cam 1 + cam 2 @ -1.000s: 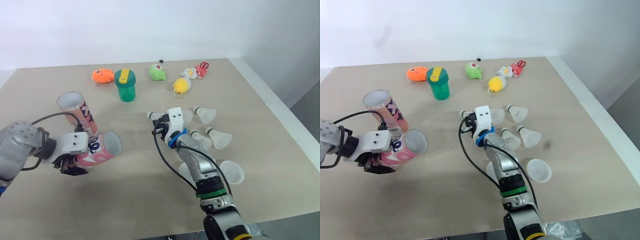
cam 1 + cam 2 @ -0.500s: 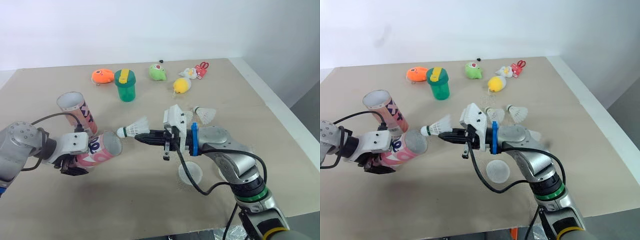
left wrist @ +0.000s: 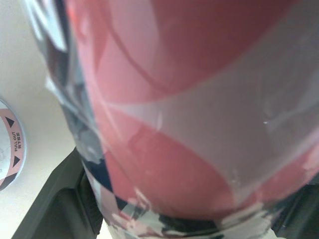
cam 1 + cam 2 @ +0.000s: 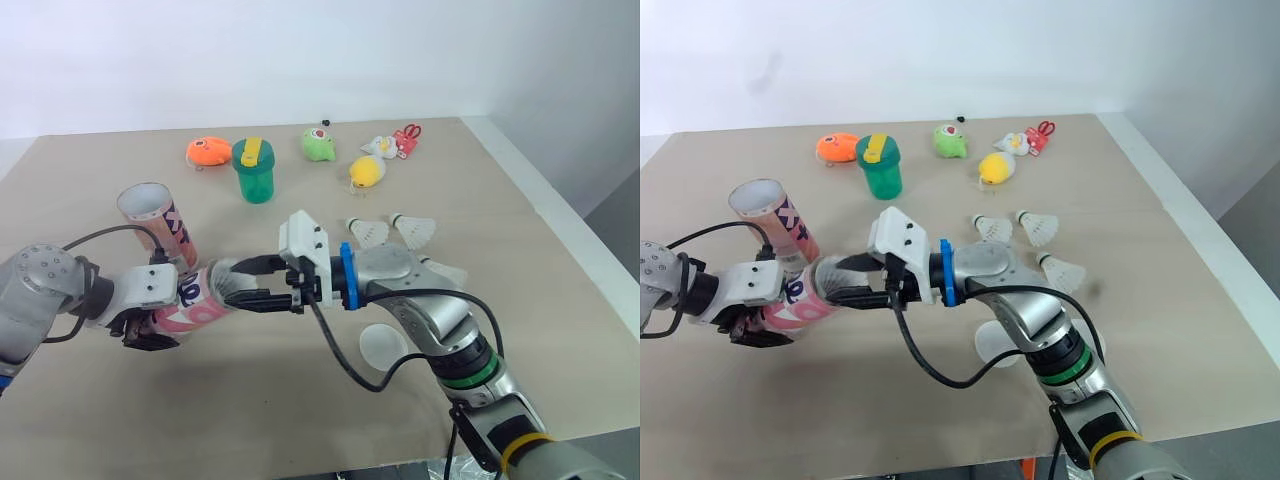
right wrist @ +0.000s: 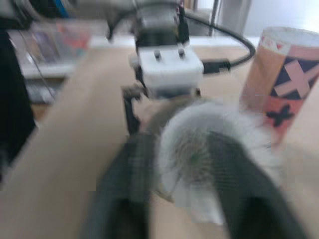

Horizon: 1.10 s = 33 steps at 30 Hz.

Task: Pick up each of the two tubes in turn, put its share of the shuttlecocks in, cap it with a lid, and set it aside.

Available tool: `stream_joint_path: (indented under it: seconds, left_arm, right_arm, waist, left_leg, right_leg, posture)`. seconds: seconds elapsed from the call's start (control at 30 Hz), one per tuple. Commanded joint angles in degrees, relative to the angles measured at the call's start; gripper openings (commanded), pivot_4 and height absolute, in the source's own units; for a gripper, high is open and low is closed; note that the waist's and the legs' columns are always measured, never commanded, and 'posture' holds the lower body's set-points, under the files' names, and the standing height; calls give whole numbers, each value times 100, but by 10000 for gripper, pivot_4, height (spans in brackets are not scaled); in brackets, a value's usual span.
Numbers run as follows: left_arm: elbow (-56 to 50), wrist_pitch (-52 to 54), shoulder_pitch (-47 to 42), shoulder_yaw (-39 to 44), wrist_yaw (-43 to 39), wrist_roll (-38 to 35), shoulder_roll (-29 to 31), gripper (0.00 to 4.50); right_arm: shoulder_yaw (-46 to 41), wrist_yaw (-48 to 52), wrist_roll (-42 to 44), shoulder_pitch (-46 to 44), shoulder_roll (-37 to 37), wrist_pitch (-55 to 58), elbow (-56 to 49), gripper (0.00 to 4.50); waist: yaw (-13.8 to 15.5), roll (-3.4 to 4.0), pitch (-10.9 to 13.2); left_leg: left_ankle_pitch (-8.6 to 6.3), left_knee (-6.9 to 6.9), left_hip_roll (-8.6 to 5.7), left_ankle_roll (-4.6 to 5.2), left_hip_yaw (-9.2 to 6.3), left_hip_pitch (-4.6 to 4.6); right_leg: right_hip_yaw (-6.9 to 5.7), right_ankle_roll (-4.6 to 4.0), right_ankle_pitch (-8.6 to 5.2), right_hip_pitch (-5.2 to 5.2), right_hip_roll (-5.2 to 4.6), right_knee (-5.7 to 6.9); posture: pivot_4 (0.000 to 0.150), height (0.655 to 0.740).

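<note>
a pale beige tabletop (image 4: 110,420) runs across the head views, with a plain white wall behind it. at the lower left of the frame your left pincer (image 4: 148,332) is clamped around a pink tube (image 4: 200,300). the tube is held nearly on its side, with its open mouth turned toward the middle of the frame. in the left wrist view the tube's pink and white wrap sits pressed between the black fingers (image 3: 50,199).

your right pincer (image 4: 238,283) reaches in from the centre to the tube's mouth. its two fingers are spread apart, one above the other. in the right wrist view a shuttlecock (image 5: 199,159) sits between them, feather skirt toward the camera, just in front of the mouth.

a second tube (image 4: 155,222) stands leaning just behind the held one, at the left of the frame, its top open. three loose shuttlecocks lie right of centre: one (image 4: 368,232) and another (image 4: 412,230) side by side, and a third (image 4: 442,272) lower, beside your right forearm. a translucent lid (image 4: 383,346) lies flat under that forearm.

along the top of the frame you have an orange toy (image 4: 207,152), a green cup (image 4: 252,172), a green toy (image 4: 318,143), a yellow toy (image 4: 366,172) and a white and red toy (image 4: 392,144).
</note>
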Motion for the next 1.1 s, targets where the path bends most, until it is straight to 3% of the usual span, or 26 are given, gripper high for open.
stream_joint_path:
  seconds: [0.03, 0.33, 0.67, 0.83, 1.1]
  left_arm:
    - [-59, 90, 213, -154, -34, -30, 8, 36653]
    - [-215, 136, 393, -73, -63, -85, 54, 36653]
    - [-109, 35, 313, -240, -46, -28, -77, 36653]
    - [-108, 24, 325, -247, -36, -19, -94, 36653]
    - [-137, 88, 326, -212, 14, -16, -129, 36653]
  right_arm:
    - [-472, -306, 326, 375, -59, 144, -589, 43727]
    - [-2191, -1827, -70, 2886, -725, -282, -2398, 44452]
    - [-2498, -2319, -274, 5421, -817, -779, -3118, 44452]
    - [-2379, -2862, -563, 5545, -675, -630, -2823, 44452]
    - [-2207, -3327, -521, 4809, -246, -313, -2110, 44452]
  waist:
    - [0, -2, -1]
    - [10, 1, -3]
    - [3, 24, -20]
    - [-1, 31, -25]
    - [1, 42, -33]
  left_leg:
    - [0, 0, 0, 0, 0, 0]
    - [-16, -4, -10, 5, 2, -6]
    - [-18, -14, -14, 8, 10, 13]
    - [-17, -1, -14, 9, 18, 15]
    - [-17, -1, -15, 9, 20, 16]
  right_leg:
    - [0, 0, 0, 0, 0, 0]
    - [1, 4, -25, 0, -14, -4]
    - [11, -21, -41, 9, -16, -4]
    - [19, -16, -36, 9, -16, -4]
    - [23, -18, -37, 11, -15, -4]
  posture:
    - [1500, 7400]
    - [1500, 7400]
    - [1500, 7400]
    - [1500, 7400]
    - [1500, 7400]
